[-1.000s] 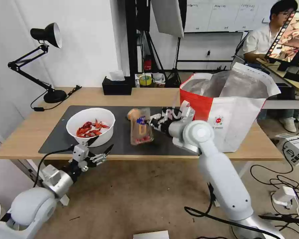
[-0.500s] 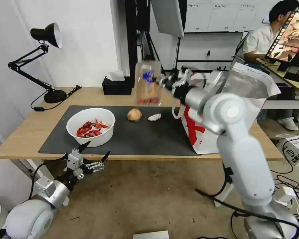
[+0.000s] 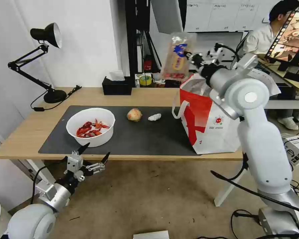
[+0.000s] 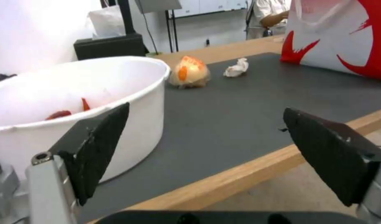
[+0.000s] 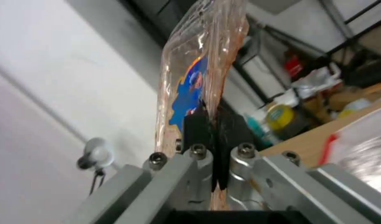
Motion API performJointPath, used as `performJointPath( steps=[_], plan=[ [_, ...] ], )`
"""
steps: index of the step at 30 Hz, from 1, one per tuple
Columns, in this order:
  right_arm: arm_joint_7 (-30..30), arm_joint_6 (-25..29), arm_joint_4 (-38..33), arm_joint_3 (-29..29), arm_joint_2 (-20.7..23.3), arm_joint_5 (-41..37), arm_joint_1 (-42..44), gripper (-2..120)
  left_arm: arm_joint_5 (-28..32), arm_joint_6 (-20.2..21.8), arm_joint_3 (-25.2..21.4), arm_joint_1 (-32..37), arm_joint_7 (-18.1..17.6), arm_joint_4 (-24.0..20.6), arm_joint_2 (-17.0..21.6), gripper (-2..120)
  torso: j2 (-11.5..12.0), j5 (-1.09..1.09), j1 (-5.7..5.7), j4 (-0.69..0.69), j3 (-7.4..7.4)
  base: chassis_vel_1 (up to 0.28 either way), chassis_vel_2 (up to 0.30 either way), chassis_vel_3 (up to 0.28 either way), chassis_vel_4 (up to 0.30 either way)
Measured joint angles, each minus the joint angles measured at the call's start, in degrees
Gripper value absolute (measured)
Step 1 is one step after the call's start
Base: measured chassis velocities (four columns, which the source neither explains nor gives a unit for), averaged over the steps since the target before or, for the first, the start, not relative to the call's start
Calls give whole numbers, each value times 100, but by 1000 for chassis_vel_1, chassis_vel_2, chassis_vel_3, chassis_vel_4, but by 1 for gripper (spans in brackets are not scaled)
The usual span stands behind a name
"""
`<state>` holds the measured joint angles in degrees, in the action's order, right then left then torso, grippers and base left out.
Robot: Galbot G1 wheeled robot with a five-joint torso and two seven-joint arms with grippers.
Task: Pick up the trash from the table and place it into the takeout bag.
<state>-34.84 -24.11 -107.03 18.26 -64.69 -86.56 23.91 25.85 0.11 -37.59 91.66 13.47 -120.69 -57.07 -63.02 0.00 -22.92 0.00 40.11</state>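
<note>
High above the surface [image 3: 30, 132], the right gripper [image 3: 193, 59] pinches one edge of the clear plastic bag [image 3: 178, 56], its fingers [image 5: 201, 124] clamped tight on the plastic. The plastic bag hangs just beside and above the open mouth of the takeout bag [image 3: 216, 122], which stands below the gripper on the surface. Well below and apart, the left gripper [image 3: 89, 159] hangs spread open at the surface's near edge, just in front of the white bowl of crayfish shells [image 3: 90, 126]. Beyond the bowl, on the dark grey mat [image 3: 139, 139], lie the round orange-beige lump [image 3: 134, 115] and the crumpled tissue [image 3: 154, 117].
</note>
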Motion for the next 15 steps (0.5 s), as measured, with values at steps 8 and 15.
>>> performJointPath(
  steps=[8,15],
  plan=[
    [-23,20,85,328,522,168,197,0,0,15,93,-83,-2,25,26,100,0,1,0,0,0,0,0,0,0],
    [4,-12,83,400,874,449,447,0,1,17,120,-111,-4,27,9,100,0,1,0,0,0,0,0,0,0]
  ],
)
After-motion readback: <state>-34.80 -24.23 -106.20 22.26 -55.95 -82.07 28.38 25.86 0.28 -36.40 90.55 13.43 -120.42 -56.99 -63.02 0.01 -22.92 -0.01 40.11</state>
